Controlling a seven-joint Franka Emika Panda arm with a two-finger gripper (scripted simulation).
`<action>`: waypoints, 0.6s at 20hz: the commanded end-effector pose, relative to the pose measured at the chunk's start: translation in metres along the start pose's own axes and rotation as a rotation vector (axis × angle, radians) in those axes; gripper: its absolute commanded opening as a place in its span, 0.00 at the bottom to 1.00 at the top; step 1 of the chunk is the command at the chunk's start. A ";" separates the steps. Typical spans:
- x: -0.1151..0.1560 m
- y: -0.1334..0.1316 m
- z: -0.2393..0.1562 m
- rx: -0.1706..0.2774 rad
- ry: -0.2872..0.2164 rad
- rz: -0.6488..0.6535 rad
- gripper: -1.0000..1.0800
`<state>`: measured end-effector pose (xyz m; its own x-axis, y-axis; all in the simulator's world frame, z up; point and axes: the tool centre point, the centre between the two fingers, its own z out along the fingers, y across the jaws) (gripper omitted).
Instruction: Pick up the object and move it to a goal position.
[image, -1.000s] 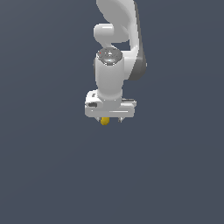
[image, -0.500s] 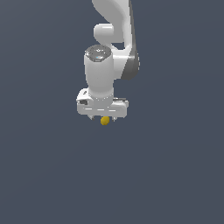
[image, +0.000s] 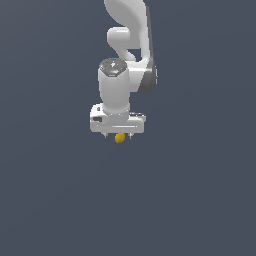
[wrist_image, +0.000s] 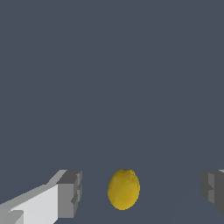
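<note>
Object (wrist_image: 124, 190) sits between your fingers, nearer the left one, a small yellow egg-shaped lump with its long axis standing upright in the wrist view and clear grey showing on both sides of it, so neither pad (wrist_image: 70, 194) is touching it. From the exterior view you see it peeking out just under the white gripper (image: 118, 135), which hangs straight above it with the arm (image: 127, 30) rising behind. Your jaws are spread wide, well apart from the lump on either side. That's the relation that counts: it lies directly in line between the pads, though closer to the left one, so by my read a plain squeeze should catch it across its narrow waist. No edge or corner of the grey surface (image: 200, 200) shows, so I can't place it by those, and no goal marker is visible.
</note>
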<state>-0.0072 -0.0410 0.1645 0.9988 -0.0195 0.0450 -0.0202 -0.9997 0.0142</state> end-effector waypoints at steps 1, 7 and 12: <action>-0.009 0.001 0.011 0.001 -0.006 -0.034 0.96; -0.042 0.002 0.045 0.008 -0.023 -0.151 0.96; -0.067 0.002 0.066 0.014 -0.034 -0.234 0.96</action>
<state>-0.0643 -0.0427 0.1015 0.9821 0.1881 0.0109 0.1880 -0.9821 0.0076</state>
